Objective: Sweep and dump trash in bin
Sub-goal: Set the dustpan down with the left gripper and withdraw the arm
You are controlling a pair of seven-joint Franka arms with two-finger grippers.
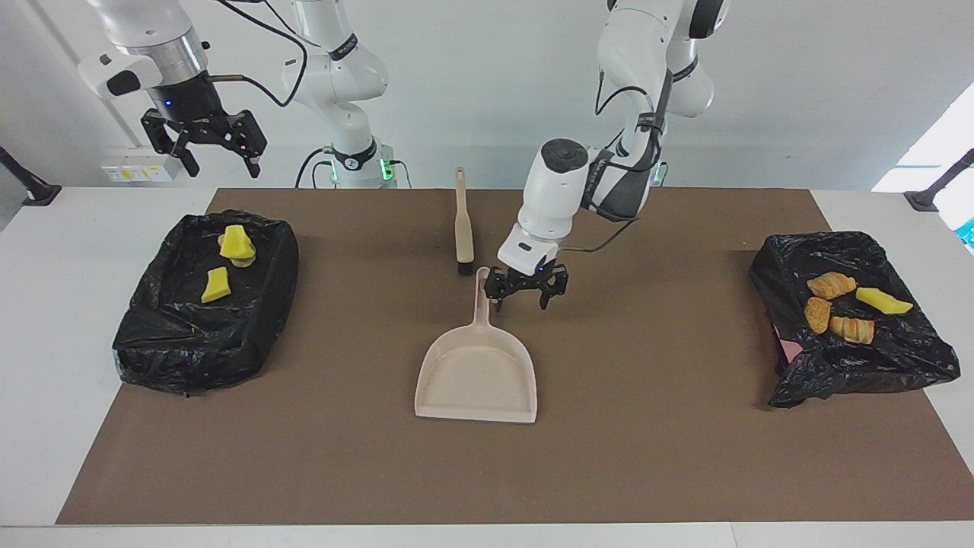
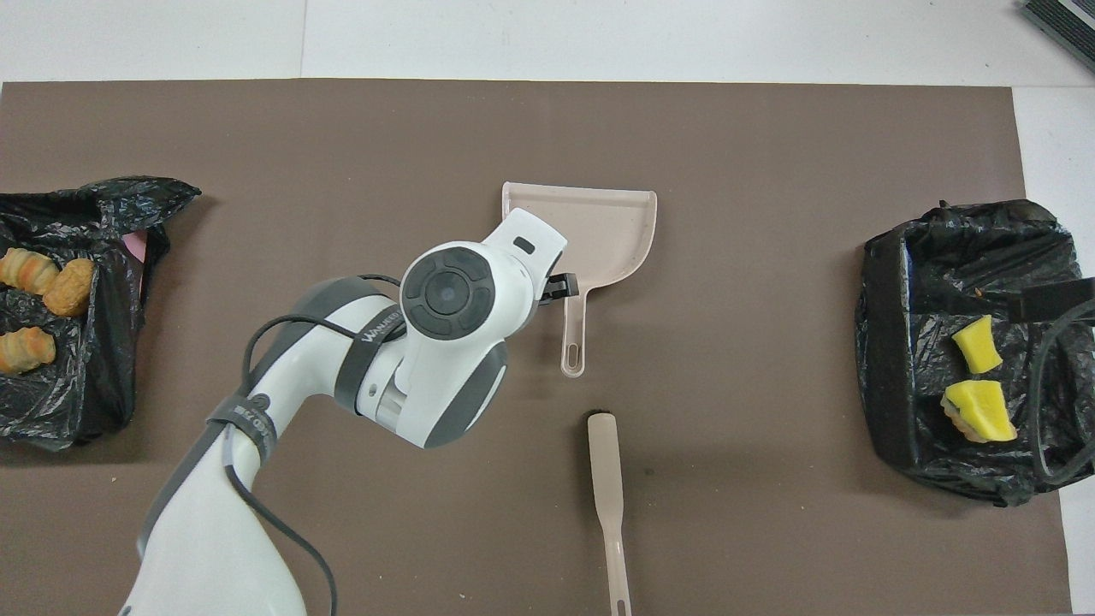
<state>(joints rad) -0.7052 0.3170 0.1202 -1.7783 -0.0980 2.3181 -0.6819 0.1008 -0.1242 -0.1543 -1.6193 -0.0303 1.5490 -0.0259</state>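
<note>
brush handle (image 2: pixel 618 565) cut off overhead, left arm covering dustpan (image 2: pixel 612 224) corner

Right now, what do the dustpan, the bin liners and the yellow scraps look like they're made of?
Dustpan: seemingly hard plastic, beige and smooth, one moulded piece with a raised rim. Bin liners: thin black plastic film, crinkled and glossy. Yellow scraps: probably sponge foam, matte with cut edges, though the texture is too small to confirm.

Left pincer (image 1: pixel 523 295) low, spread; right pincer (image 1: pixel 205 152) raised, spread.
</note>
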